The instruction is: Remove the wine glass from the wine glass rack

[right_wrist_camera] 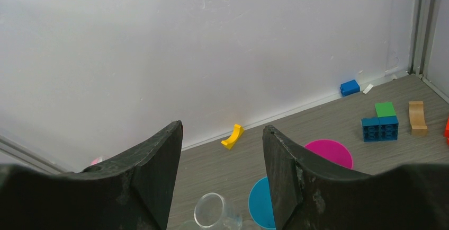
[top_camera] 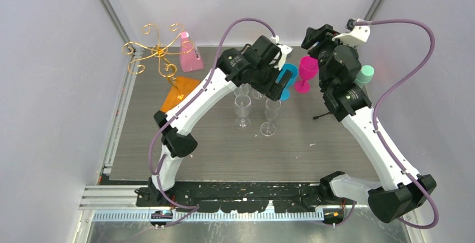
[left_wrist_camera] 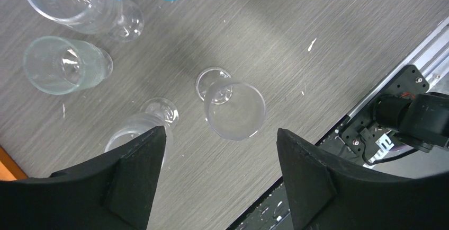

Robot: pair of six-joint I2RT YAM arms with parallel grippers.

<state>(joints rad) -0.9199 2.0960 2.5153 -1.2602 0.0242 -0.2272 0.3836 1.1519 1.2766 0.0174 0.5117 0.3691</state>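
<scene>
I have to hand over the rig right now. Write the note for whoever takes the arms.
Left gripper: open, empty, above the clear glasses standing on the table.
Right gripper: open, empty, raised near the magenta glass.
Wine glass rack: far-left corner. A pink bottle stands at its right side.
Done: clear, blue glass and magenta stand upright on the table.
Left: no glass to take off the rack.

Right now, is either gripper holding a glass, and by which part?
Nothing is held: the left gripper and the right gripper both stand open and empty.
</scene>
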